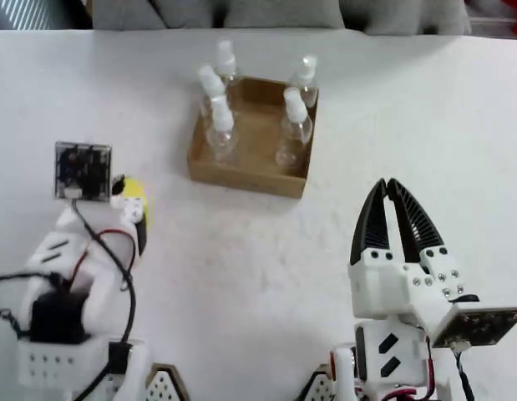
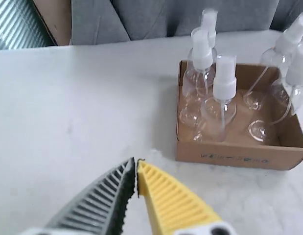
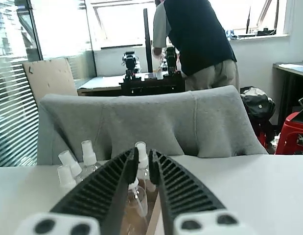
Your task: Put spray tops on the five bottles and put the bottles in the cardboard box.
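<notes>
Five bottles (image 1: pixel 221 125), all capped, stand upright in the box (image 1: pixel 241 177). In the high view the box lies at 1 o'clock from your left gripper (image 2: pixel 136 169) and 11 o'clock from the right gripper (image 1: pixel 388 185). Both are clenched and empty. Judged: nothing left to fetch.

Table (image 3: pixel 268 186): white top; you have it under and all round the right claw (image 3: pixel 143 155).
Grey cushions (image 3: pixel 190 122): along the table's far edge, straight ahead of your claw.
Windows (image 3: pixel 122 22): far wall beyond the cushions; bright daylight.
Blinds (image 3: pixel 9 122): slatted, beside the cushions.
Cardboard sheet (image 3: pixel 48 76): upright behind the cushions.
Desk (image 3: pixel 100 84): below the windows.
Red stool (image 3: pixel 293 132): on the floor behind the cushions.
</notes>
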`<state>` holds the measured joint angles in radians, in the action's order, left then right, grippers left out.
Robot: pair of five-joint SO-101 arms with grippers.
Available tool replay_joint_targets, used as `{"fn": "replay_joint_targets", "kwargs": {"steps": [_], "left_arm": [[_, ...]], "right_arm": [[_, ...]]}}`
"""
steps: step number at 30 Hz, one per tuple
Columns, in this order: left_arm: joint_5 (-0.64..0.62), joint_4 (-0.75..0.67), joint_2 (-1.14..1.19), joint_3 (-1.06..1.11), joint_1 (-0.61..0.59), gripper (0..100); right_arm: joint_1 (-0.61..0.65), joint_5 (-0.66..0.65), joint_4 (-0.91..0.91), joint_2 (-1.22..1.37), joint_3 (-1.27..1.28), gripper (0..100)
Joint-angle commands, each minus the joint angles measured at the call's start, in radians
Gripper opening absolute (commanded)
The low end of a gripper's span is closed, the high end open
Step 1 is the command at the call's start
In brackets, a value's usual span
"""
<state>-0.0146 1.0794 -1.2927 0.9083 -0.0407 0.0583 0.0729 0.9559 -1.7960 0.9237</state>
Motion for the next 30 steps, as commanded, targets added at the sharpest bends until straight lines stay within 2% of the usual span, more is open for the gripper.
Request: {"fn": "replay_joint_targets", "kwargs": {"steps": [1,11,20,25,30], "left_arm": [[0.009,0.058,-0.188,-0.038,-0.001,3],[0.011,0.034,-0.484,0.273,-0.007,3],[0.011,-0.192,-0.539,0.605,-0.045,3],[0.011,-0.311,-0.536,0.789,-0.045,3],[0.011,-0.222,-0.536,0.784,-0.039,3]], "right_arm": [[-0.005,-0.014,0.027,-0.005,0.000,1.5],[-0.005,-0.021,0.074,-0.005,0.110,1.6],[-0.005,-0.014,0.085,-0.007,0.442,1.6],[-0.012,-0.014,0.013,-0.007,0.641,1.6],[-0.013,-0.021,0.010,-0.007,0.724,1.6]]}}
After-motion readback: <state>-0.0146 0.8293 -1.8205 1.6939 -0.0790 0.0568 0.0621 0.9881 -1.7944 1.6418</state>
